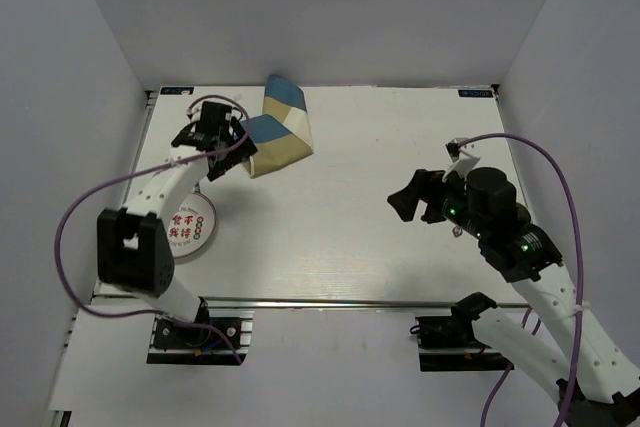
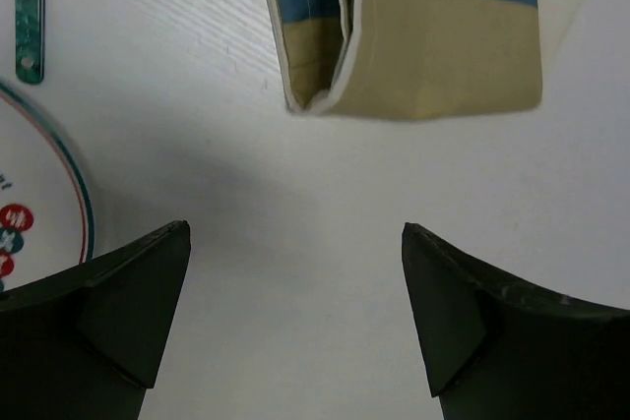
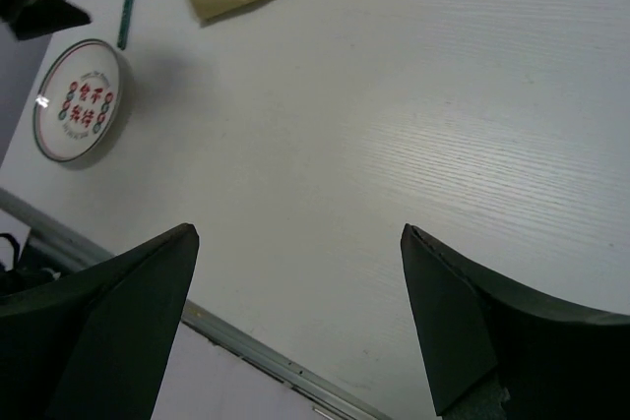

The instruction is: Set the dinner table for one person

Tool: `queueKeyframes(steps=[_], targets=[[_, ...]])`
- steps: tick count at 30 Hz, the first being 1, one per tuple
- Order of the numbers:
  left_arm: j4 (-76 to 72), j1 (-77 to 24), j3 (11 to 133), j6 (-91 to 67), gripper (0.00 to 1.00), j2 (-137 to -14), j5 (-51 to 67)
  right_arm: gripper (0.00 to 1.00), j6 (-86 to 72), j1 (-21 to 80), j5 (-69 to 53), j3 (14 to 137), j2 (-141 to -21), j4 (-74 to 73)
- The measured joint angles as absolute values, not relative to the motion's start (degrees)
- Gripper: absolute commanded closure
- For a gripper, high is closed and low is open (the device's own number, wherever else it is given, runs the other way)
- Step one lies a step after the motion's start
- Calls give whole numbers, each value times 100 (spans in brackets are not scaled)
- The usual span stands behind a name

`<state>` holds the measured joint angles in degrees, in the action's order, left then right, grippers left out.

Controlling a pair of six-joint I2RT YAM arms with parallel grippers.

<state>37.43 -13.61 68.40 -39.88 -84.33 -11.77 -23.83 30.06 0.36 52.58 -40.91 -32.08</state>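
I see the table (image 1: 400,147) filling the floor of the grey-walled bay, its metal rail running along the near edge just ahead of both arm bases.

A folded blue-and-tan cloth (image 1: 283,135) lies at the far left of centre, near the far edge. A round plate (image 1: 195,229) with red characters and a thin green rim sits near the left edge, partly under the left arm. In the left wrist view, a narrow green strip (image 2: 30,17) lies on the table just beyond the plate; I cannot tell what it is.

The left gripper (image 2: 295,243) is just short of the cloth's near edge, not touching it. Its jaws are spread wide and hold nothing, with bare tabletop between the 2 fingers.

The right gripper (image 3: 300,243) is over the right half of the table, well apart from the cloth and plate. Its jaws are also wide and hold nothing.
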Motion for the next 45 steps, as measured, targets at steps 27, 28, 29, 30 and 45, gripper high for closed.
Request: queueKeyframes(steps=[27,28,29,30,45], targets=[[2034,-191,9725,-3492,23,-12768,926,11,-2346,3006,-1024,5129,-3039,-2888],[1968,-191,9719,-3509,26,-12803,993,11,-2351,3006,-1026,5107,-3039,-2888],[1894,-191,9723,-3520,30,-12857,1061,11,-2355,3006,-1026,5083,-3046,-2888],[1809,-187,9741,-3535,41,-12910,1151,11,-2357,3006,-1024,5065,-3059,-2899],[1083,-257,9282,-3422,97,-12497,1741,11,-2484,3006,-1024,4663,-3426,-2512]])
